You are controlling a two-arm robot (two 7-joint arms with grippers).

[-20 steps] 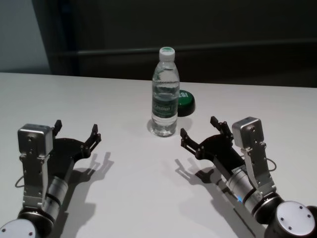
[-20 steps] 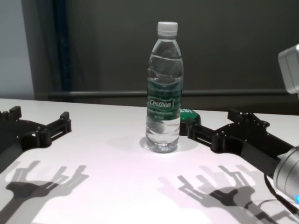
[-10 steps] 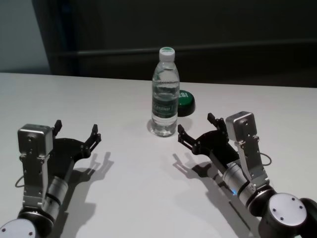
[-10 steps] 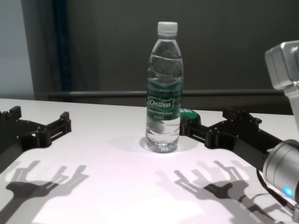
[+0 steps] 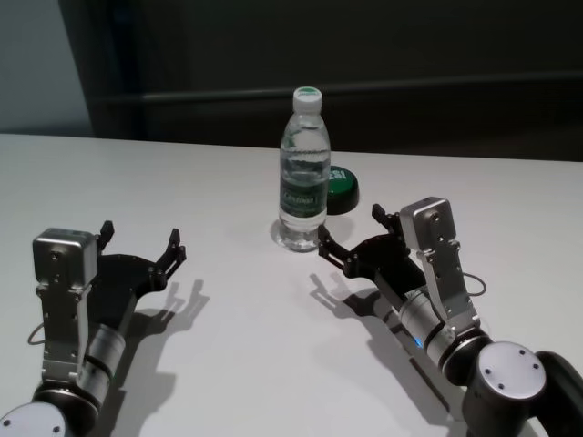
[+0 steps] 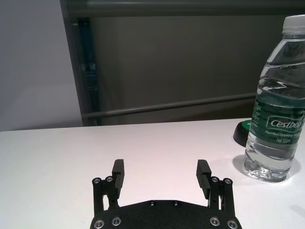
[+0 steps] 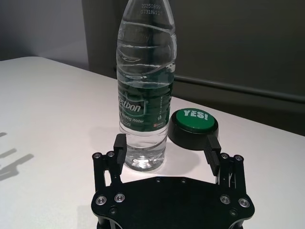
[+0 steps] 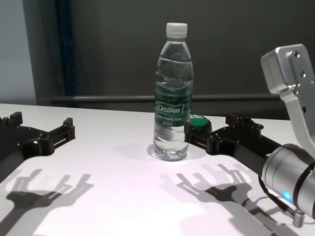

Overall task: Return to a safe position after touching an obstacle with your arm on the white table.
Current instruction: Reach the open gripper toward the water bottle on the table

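The obstacle, a tall clear water bottle [image 5: 303, 173] with a white cap and a dark green label, stands upright on the white table [image 5: 246, 364]. It also shows in the chest view [image 8: 173, 98], the left wrist view [image 6: 276, 109] and the right wrist view [image 7: 145, 95]. My right gripper [image 5: 351, 228] is open and empty, just right of the bottle's base. Its inner finger [image 8: 193, 138] is against the base or a hair from it; I cannot tell which. My left gripper [image 5: 141, 234] is open and empty, low over the table well left of the bottle.
A low black button with a green top [image 5: 342, 185] reading "YES!" sits just behind and right of the bottle, ahead of the right gripper's fingers [image 7: 193, 125]. A dark wall and a rail run behind the table's far edge.
My right gripper has moved forward and to the left, closing the gap to the bottle's base. The bottle still stands upright in the same place. The left arm has not moved.
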